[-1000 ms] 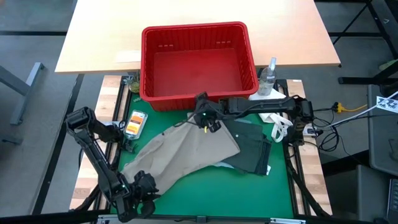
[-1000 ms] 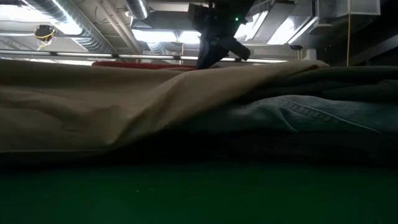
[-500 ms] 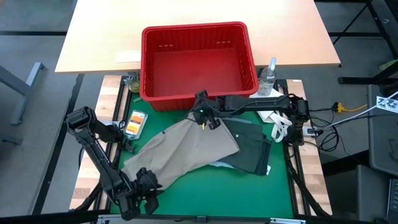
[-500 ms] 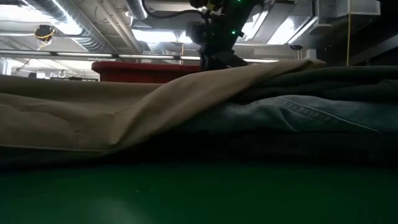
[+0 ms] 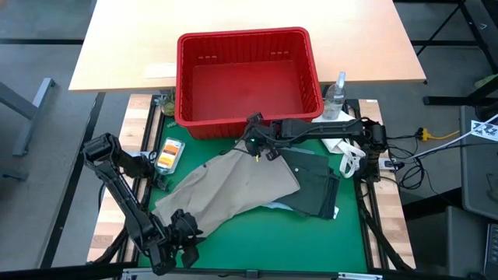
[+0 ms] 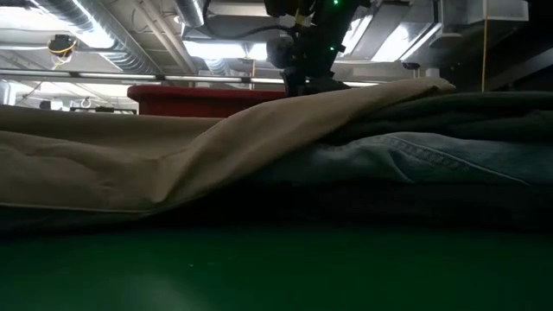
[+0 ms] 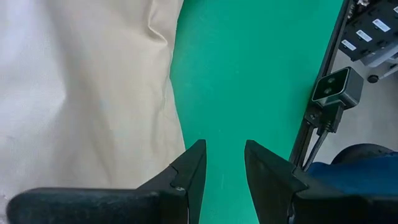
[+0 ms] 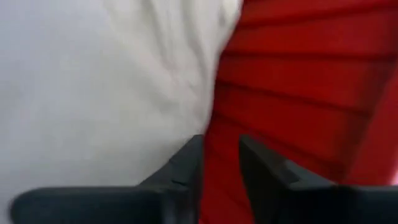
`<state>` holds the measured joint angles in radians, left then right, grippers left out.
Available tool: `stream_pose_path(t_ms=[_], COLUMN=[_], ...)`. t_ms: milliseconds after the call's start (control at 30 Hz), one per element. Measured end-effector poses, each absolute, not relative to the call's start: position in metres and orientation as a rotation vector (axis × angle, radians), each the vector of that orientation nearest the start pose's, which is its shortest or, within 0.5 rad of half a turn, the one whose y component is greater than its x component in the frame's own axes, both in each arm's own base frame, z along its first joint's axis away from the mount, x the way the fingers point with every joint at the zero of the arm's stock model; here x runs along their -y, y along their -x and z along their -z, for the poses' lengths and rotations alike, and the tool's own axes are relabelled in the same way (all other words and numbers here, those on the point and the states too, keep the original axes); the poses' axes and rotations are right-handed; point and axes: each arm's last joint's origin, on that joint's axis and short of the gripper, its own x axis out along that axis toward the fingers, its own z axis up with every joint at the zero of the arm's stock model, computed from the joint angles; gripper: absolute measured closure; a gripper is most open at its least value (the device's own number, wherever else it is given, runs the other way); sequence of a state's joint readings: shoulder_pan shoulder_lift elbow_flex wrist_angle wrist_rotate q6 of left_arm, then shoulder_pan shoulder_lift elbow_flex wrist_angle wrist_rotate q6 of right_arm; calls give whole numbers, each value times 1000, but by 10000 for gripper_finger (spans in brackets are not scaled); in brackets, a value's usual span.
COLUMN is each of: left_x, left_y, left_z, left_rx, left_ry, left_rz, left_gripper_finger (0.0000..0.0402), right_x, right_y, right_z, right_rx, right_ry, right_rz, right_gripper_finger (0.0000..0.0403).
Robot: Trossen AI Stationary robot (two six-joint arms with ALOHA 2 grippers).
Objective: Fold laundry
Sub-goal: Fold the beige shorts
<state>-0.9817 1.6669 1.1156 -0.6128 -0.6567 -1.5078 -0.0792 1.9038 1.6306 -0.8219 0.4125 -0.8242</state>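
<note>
Khaki piece [image 5: 233,190] spread slantwise across the green mat [image 5: 257,241], upper corner lying just below the red basket [image 5: 247,71]; right gripper [image 5: 257,141] parked right at that corner, fingers a little apart with a narrow gap showing in the right wrist view, pale cloth on one side and red basket wall on the other, nothing pinched between them; cannot tell whether a fingertip brushes the fabric.

Left gripper [image 7: 222,163] down at the near left edge of the mat, beside the lower end of the khaki; fingers parted by a modest gap, bare green mat visible between them, gripping nothing; khaki edge just beside one finger.

Dark olive green piece [image 5: 317,187] lying to the right of the khaki and partly under it; light blue denim [image 6: 415,160] peeking out beneath both, seen as a pale fold in the low view and a sliver at the pile's near edge from above.

Basket standing at the far side of the mat, interior bare red plastic; clear bottle [image 5: 335,95] upright just beside its right wall; small orange-labelled object [image 5: 168,154] on the mat's left margin.
</note>
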Motion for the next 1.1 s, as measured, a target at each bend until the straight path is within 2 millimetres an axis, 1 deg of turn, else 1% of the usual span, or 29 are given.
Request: stream_pose_path(t_ms=[133,300,467,600,700,767,867,1100], left_x=[257,257,257,257,257,257,257,255], left_y=[-193,-193,-193,-193,-193,-193,-193,-196], left_z=[-206,-206,-206,-206,-206,-206,-206,-206], left_rx=[-760,-760,-760,-760,-760,-761,-761,-758], left_ry=[566,566,566,566,566,566,566,570], left_rz=[-332,-332,-332,-332,-332,-332,-331,-341], left_gripper_finger=[296,296,296,296,296,296,296,296], right_x=[46,47,46,42,35,26,6,-56], right_y=[-398,-395,-391,-387,-386,-385,-383,-377], right_z=[-262,-271,-285,-294,-297,-296,-296,-296], right_rx=[-1265,-1329,-1346,-1328,-1307,-1311,-1313,-1273], right_ry=[966,1012,977,839,748,735,763,886], right_rz=[69,122,65,-21,-97,-156,-214,-335], right_gripper_finger=[254,219,213,215,216,216,216,216])
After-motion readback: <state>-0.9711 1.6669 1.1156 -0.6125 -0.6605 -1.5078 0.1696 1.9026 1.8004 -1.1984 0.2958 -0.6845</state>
